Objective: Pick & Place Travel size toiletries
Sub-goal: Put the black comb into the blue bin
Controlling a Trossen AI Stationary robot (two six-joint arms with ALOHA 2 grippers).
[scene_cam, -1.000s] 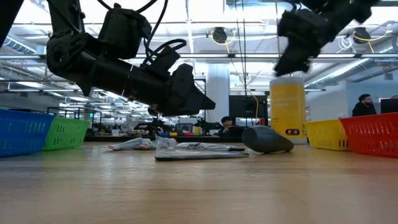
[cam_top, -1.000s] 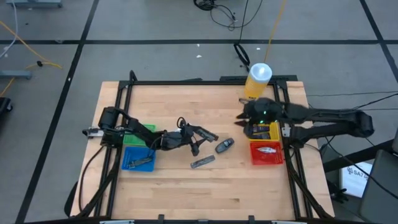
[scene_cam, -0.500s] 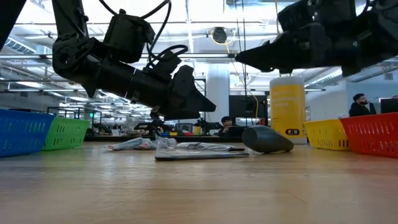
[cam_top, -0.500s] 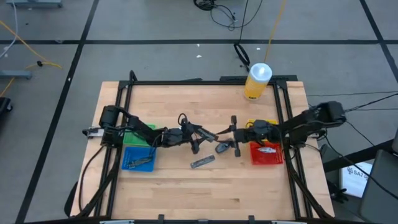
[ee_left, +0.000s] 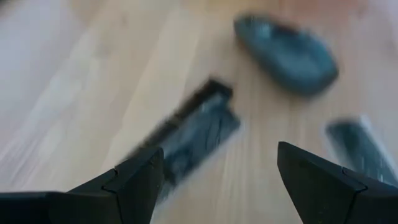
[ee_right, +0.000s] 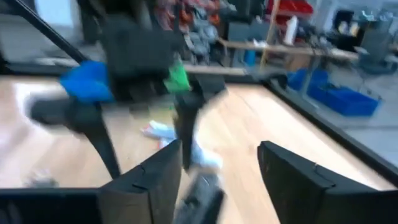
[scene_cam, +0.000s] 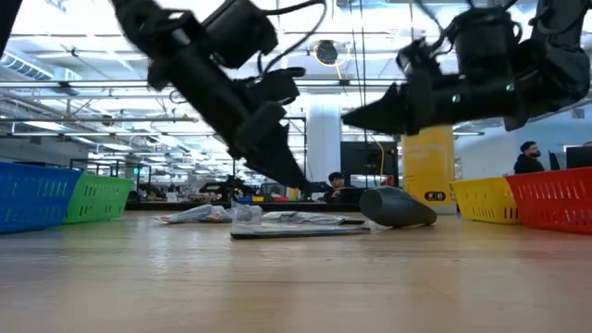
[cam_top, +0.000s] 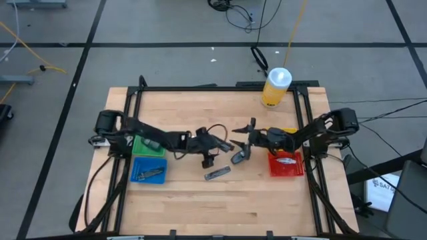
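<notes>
Mid-table is crowded: both arms meet over the loose toiletries point(cam_top: 217, 173). The red bin point(cam_top: 285, 164) blocks the right edge, the blue bin point(cam_top: 147, 170) the left. The near half lies open.

Blurred throughout in the left wrist view: a dark flat packet point(ee_left: 186, 134), a rounded dark item point(ee_left: 287, 55), and a third dark piece point(ee_left: 360, 149) cut off by the edge. Smeared in the right wrist view: left arm point(ee_right: 134, 56), blue bin point(ee_right: 87, 81), green bin point(ee_right: 178, 78). Contents of the red bin point(cam_top: 286, 164) too small to identify.
</notes>
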